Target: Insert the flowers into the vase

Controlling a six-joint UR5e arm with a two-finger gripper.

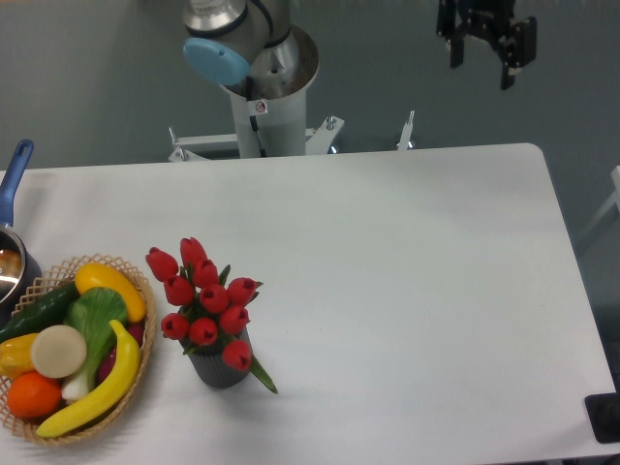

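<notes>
The flowers (201, 300) stand in the vase (220, 368): the stems enter the round mouth, and the red buds rise above the rim, leaning slightly toward the left edge of the desk (407, 271). One long green leaf hangs over the rim on the right side and points down toward the front edge. The vase is upright on the desk surface, near the front edge and in the left half, just beside the wicker basket (136, 363) but apart from it.

The gripper (484, 53) is at the top of the view, above and beyond the rear edge of the desk, toward the right rear corner. Its two fingers are spread with a clear gap between them, and nothing is held. It is well apart from the vase and the flowers.

The wicker basket sits at the front left corner of the desk. It holds a banana (102, 387), an orange (32, 395), a cucumber (39, 310) and other fruit and vegetables. A pot (10, 266) with a blue handle is partly visible at the left edge. The robot base column (263, 111) stands behind the rear edge, left of centre.
</notes>
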